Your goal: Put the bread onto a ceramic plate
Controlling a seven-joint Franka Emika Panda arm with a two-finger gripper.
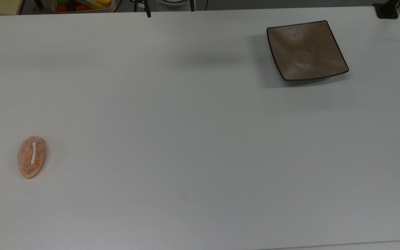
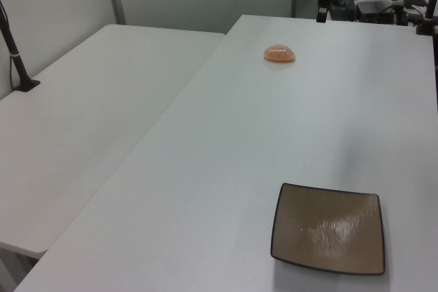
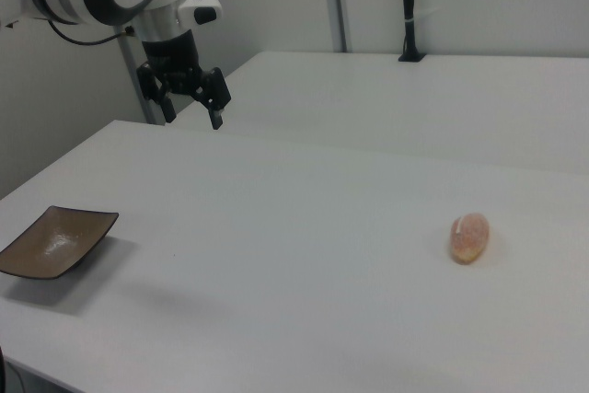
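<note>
Bread (image 1: 31, 157) near table (image 1: 186, 146) left edge in top view, plate (image 1: 307, 50) toward far right corner, well apart | gripper (image 3: 194, 103) raised, jaws apart, empty | I judge bun light, soft, crumbly: I'd pinch across its short width, gently.

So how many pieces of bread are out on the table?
1. The bread lies alone near the top view's left edge, far from the empty plate at the top view's upper right.
</note>
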